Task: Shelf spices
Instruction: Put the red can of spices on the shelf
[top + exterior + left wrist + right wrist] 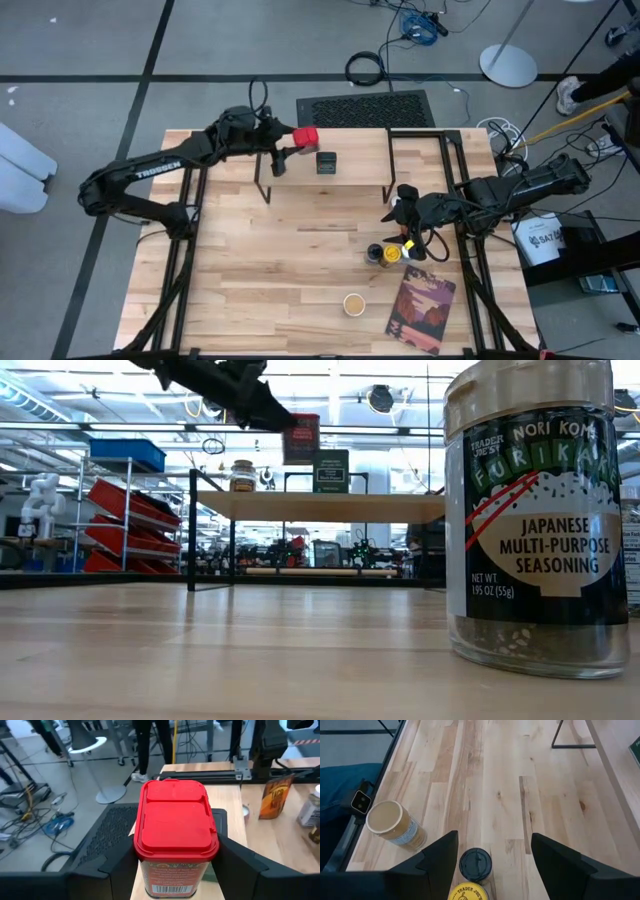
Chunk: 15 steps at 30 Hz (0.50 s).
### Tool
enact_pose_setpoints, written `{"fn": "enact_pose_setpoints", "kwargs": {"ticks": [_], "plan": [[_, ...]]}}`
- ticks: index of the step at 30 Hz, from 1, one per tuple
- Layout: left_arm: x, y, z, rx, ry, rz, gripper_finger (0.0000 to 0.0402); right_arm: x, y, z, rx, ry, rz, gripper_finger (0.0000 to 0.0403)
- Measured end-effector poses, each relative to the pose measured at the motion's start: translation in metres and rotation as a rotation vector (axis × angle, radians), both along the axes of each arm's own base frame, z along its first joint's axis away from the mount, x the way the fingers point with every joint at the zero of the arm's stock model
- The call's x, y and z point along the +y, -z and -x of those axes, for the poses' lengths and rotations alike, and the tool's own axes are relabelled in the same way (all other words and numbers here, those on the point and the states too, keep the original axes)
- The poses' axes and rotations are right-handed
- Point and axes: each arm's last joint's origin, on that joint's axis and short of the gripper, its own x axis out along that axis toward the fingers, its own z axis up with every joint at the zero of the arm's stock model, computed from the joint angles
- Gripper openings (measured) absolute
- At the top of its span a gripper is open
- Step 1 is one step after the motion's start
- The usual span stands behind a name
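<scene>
My left gripper (300, 140) is shut on a red-topped tin (175, 827), held above the shelf (320, 507) at the table's far side. On the shelf's plank stand a dark tin (326, 162) and a small jar (242, 476). My right gripper (404, 222) hangs open over the table's right half, above a black-topped jar (475, 864) and a yellow-topped jar (467, 892) that stand upright on the table. A tan-topped jar (354, 303) stands nearer the front edge. My left gripper pinches the red-topped tin between its two fingers (117, 865), on the tin's two opposite sides (147, 872) just under the red lid. The fingers come nearly level from the table's left. The tin stands upright in the hold, lifted clear above the shelf plank.
A reddish picture-covered book (420, 308) lies flat at the front right. A furikake seasoning jar (540, 510) fills the low view's right side. The shelf's black legs (262, 185) stand on the table. Bare wood lies between the shelf and the jars.
</scene>
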Motion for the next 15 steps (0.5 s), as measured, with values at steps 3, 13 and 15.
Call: {"fn": "enact_pose_setpoints", "kwargs": {"ticks": [3,13,15], "plan": [[0.006,0.006,-0.006,0.001,0.005,-0.011,0.0229,0.0,-0.001,-0.001,-0.015,-0.003,-0.001,0.024],[0.032,0.025,-0.018,0.016,0.053,-0.034,0.0229,0.001,-0.002,-0.002,-0.031,-0.017,0.012,0.024],[0.036,0.028,-0.019,0.006,0.071,-0.029,0.0229,0.001,-0.003,-0.002,-0.038,-0.017,0.01,0.024]]}}
